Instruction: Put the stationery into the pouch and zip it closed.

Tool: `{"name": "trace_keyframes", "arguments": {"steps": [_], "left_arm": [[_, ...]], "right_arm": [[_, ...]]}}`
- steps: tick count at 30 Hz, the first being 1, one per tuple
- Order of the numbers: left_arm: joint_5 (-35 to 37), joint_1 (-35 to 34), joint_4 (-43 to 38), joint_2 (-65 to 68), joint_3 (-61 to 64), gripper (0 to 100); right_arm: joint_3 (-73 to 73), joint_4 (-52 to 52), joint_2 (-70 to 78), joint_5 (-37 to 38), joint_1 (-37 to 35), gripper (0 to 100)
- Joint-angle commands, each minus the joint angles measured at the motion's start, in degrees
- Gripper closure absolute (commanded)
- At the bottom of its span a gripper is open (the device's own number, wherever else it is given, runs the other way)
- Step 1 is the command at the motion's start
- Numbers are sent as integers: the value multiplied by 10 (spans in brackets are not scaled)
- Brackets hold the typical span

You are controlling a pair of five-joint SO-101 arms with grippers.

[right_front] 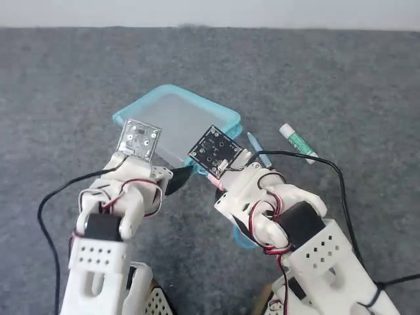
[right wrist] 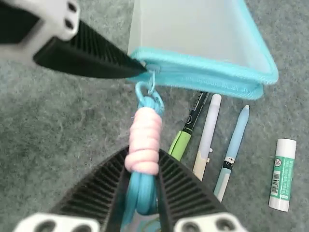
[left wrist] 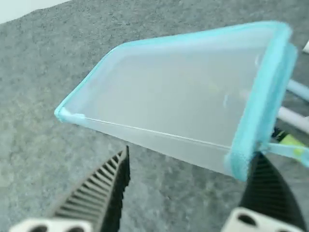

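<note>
right gripper (right wrist: 144, 157) pinched on pink-blue zip cord (right wrist: 144, 137) | left gripper (left wrist: 192, 153) spread wide — one fingertip (left wrist: 263, 179) touching pouch (left wrist: 183, 92) corner (zip end) | glue stick (right_front: 296, 141) at pouch's 3 o'clock

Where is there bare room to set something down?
Bare carpet left of the pouch, beyond it, and right of the glue stick. Crowded: the pens between them, and the pouch's near corner where left claw and right claw meet.
</note>
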Motion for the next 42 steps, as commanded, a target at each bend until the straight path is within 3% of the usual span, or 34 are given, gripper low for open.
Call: {"name": "trace_keyframes", "arguments": {"steps": [1,10,20,26,37,42], "left_arm": [[-6,-18,-35,40,-16,640],[-5,-78,-39,42,-28,640],[-4,-113,-59,46,-28,640],[-4,-69,-43,43,-23,640],[18,7,-39,46,-23,640],[18,9,-59,46,-15,640]], "right_arm": [[-40,12,-25,12,1,992],[-38,21,-28,24,70,992],[-25,38,-29,25,74,992],[-27,30,-24,24,69,992],[-29,33,-30,23,-46,992],[-36,37,-45,24,-56,992]]}}
